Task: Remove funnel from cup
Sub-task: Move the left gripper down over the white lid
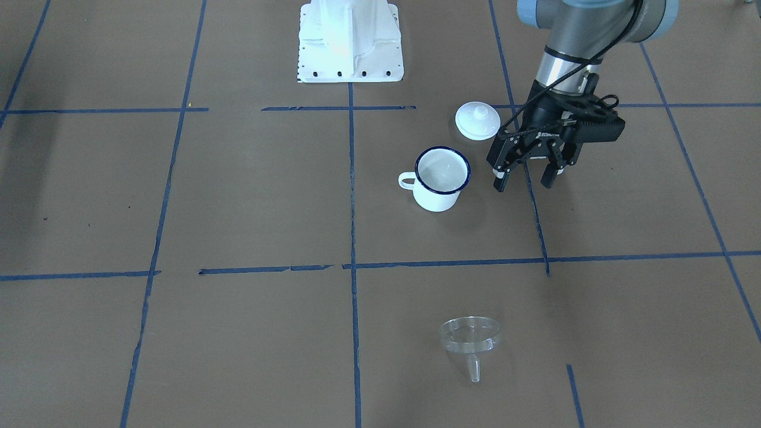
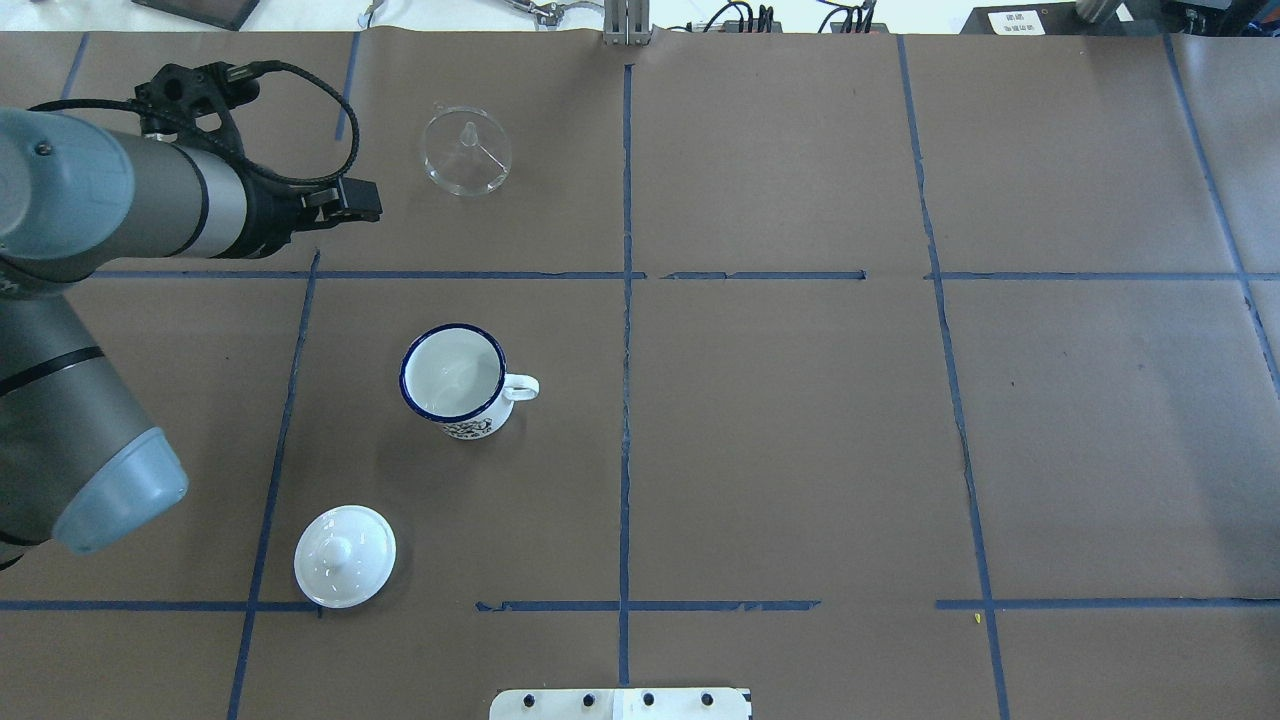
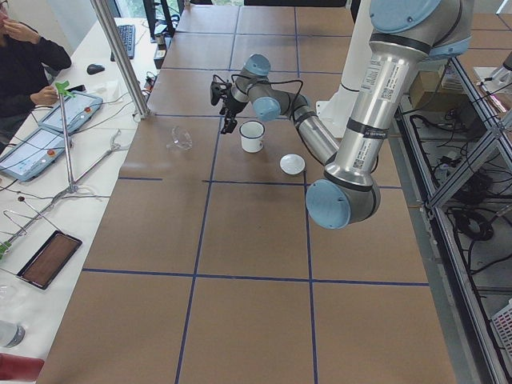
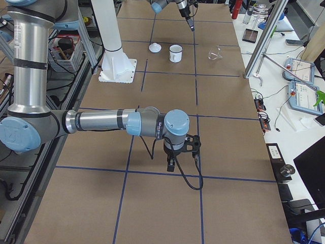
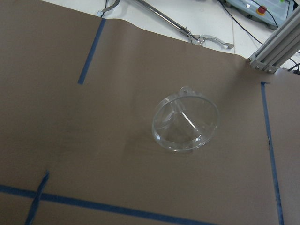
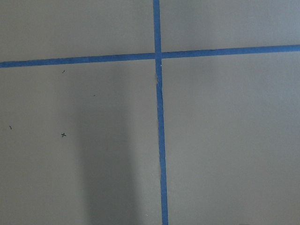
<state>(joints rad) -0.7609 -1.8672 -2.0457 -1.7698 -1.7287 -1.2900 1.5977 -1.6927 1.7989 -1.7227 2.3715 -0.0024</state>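
From my seat, the clear transparent plastic funnel [image 1: 469, 336] is out of the small white enamel mug with a dark blue rim [image 1: 441, 178] and lies tipped on the brown paper-covered counter [image 1: 238, 196], well apart from the mug, on the far side from the robot's base. Its wide rim faces roughly back toward the robot and its short spout points away. My left wrist camera looks down on it at a slant, with nothing touching it.

The mug stands upright, its loop handle toward the robot's right, and I see nothing inside it. A white knobbed round lid [image 1: 477, 120] rests flat on the counter near the mug, on the base side and a little to the robot's left.

The left pincer [image 1: 524, 178] hangs above the counter off the mug's left side, fingers spread apart and gripping nothing. The right pincer [image 4: 171, 161] sits well above the counter far down the other end; I only catch it from the side camera, so I cannot tell whether it is apart or together. Its wrist camera shows just crossing strips of blue tape [image 6: 158, 93] on the paper
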